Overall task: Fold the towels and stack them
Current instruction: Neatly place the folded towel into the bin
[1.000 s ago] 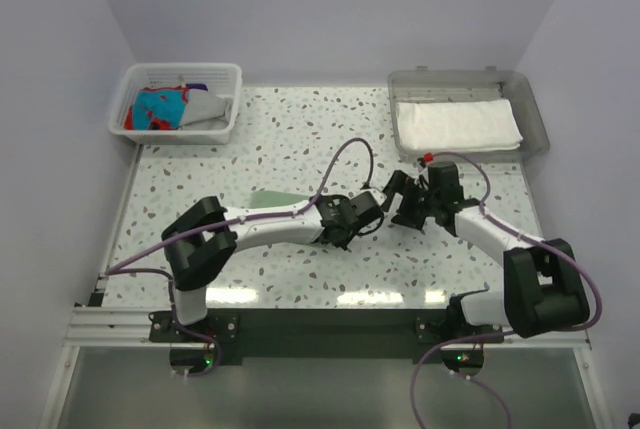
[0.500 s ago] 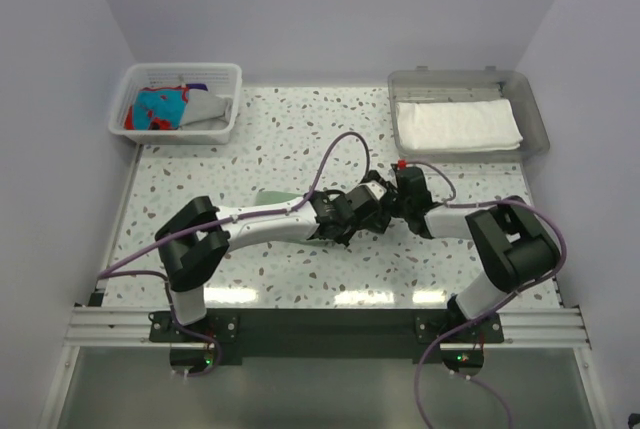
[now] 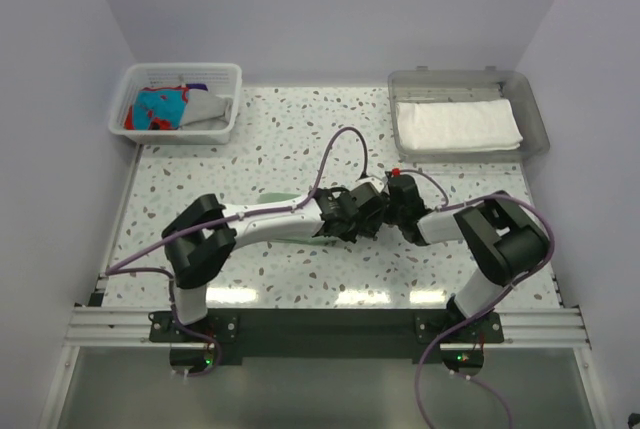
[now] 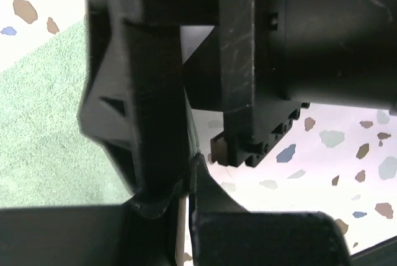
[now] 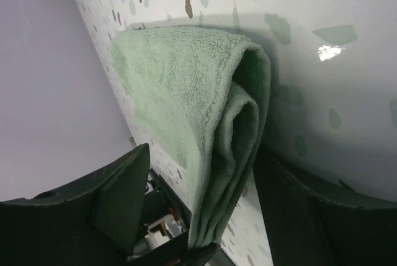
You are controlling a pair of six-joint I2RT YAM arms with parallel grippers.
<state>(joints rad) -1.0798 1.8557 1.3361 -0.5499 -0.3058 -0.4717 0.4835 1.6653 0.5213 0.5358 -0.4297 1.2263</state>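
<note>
A pale mint green towel (image 3: pixel 285 198) lies folded on the speckled table under my left arm. My left gripper (image 3: pixel 362 211) is shut, and in the right wrist view a black fingertip pinches the far end of the towel's layers. My right gripper (image 3: pixel 392 207) faces it nose to nose. In the right wrist view the towel (image 5: pixel 180 86) shows its thick folded edge between my right gripper's (image 5: pixel 203 151) open fingers, with a gap on each side. The left wrist view shows my left gripper (image 4: pixel 189 176) shut, with the towel (image 4: pixel 49 123) to its left. A white towel (image 3: pixel 458 124) lies folded in the tray.
The clear grey tray (image 3: pixel 530 99) stands at the back right. A white slatted basket (image 3: pixel 180 69) at the back left holds a turquoise-and-red patterned towel (image 3: pixel 158 107), a grey towel (image 3: pixel 208 109) and a bit of dark purple towel (image 3: pixel 197 87).
My right arm has swung left until its gripper meets the left gripper, and its jaws have narrowed around the towel's edge. The left gripper has shifted slightly right, still shut.
</note>
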